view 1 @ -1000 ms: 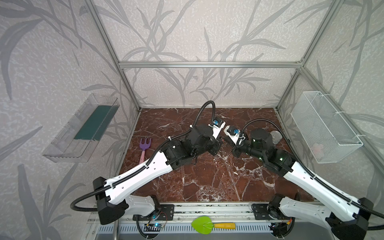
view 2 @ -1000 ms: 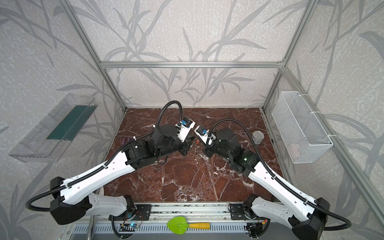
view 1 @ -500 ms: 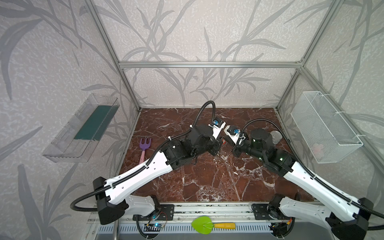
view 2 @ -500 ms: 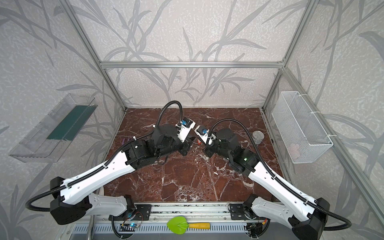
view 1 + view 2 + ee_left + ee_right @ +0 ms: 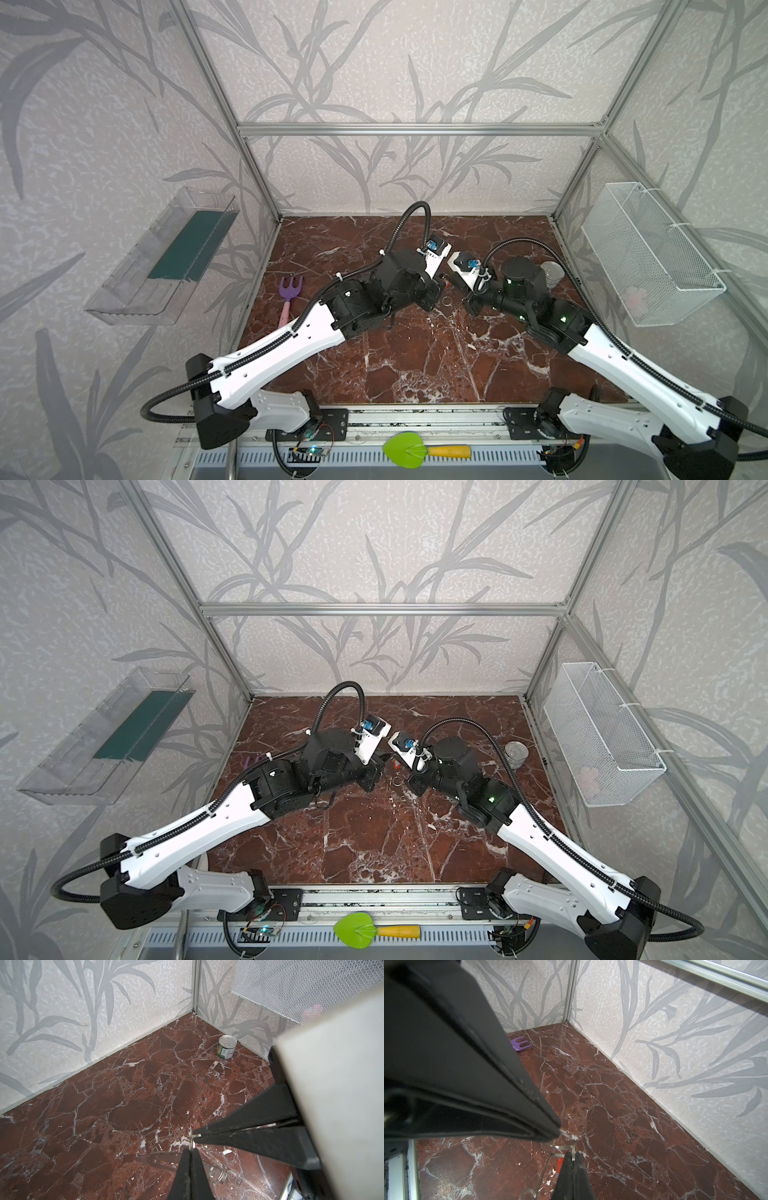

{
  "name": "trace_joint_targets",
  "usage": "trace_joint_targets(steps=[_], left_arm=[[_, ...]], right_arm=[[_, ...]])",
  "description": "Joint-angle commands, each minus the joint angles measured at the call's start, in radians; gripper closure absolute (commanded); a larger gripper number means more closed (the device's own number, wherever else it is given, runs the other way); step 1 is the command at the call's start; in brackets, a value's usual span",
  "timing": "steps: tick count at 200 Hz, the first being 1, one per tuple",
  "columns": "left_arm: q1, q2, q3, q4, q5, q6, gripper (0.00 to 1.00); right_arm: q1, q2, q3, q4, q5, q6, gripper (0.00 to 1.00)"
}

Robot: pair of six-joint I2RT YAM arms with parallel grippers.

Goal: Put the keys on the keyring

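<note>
The left pincer (image 5: 190,1152) is pressed together, and a thin silver wire ring, the keyring (image 5: 193,1142), is pinched at its tip. The right pincer (image 5: 573,1157) is likewise pressed together on the same ring, so the two tips are held almost in contact above the desk (image 5: 415,365), towards its back. The keys (image 5: 560,1164) are seen as a red tag just beside the right pincer's fingers (image 5: 566,1178), close to the ring; the silver key itself cannot be made out for certain. A second wire ring (image 5: 218,1174) is shown just beside the two tips; whether it is lying on the desk or hanging cannot be told. Further out, a small tin can (image 5: 227,1047) is stood near the right back corner, a purple toy rake (image 5: 289,291) is laid by the left wall, and a white mesh basket (image 5: 648,257) is hung on the right wall.
</note>
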Motion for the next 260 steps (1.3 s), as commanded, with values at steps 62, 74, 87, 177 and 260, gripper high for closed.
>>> trace_joint_targets(steps=[62, 74, 87, 177, 260], left_arm=[[0.002, 0.014, 0.031, 0.005, -0.002, -0.014, 1.00], [0.002, 0.014, 0.030, 0.005, -0.004, -0.014, 1.00], [0.003, 0.010, 0.028, 0.011, -0.009, -0.016, 1.00], [0.004, -0.023, -0.001, 0.036, -0.066, -0.029, 1.00], [0.005, -0.031, -0.006, 0.047, -0.064, -0.034, 1.00]], right_arm=[[0.014, -0.026, 0.036, 0.003, -0.027, -0.015, 1.00], [0.017, -0.029, 0.034, 0.004, -0.034, -0.016, 1.00], [0.018, -0.029, 0.032, -0.003, -0.040, -0.020, 1.00], [0.023, -0.040, 0.006, -0.022, -0.032, -0.023, 1.00], [0.023, -0.035, 0.006, -0.020, -0.032, -0.019, 1.00]])
